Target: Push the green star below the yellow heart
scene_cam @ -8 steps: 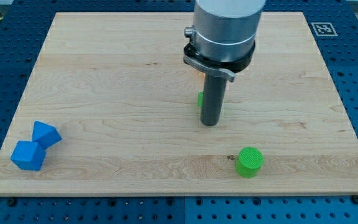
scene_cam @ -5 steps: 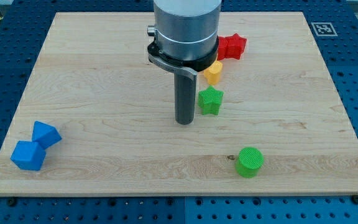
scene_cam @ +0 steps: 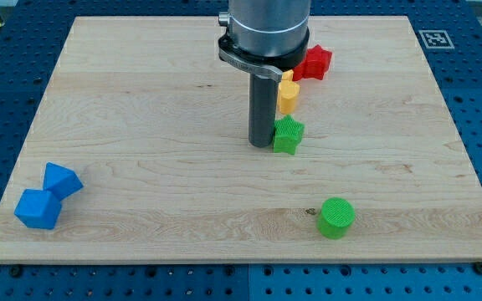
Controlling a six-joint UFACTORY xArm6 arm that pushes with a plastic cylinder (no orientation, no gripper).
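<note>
The green star (scene_cam: 289, 135) lies near the board's middle, directly below the yellow heart (scene_cam: 288, 96) in the view, with a small gap between them. My tip (scene_cam: 263, 145) rests on the board right against the star's left side, touching or nearly touching it. The arm's grey body hides the heart's upper left part.
A red star (scene_cam: 315, 62) lies above and to the right of the heart, partly behind the arm. A green cylinder (scene_cam: 336, 217) stands near the view's bottom. Two blue blocks (scene_cam: 48, 196) sit together at the bottom left of the wooden board (scene_cam: 141, 100).
My tip swung left away from the star, uncovering it and the heart, then came back right and up to the star's left side. The star has barely shifted.
</note>
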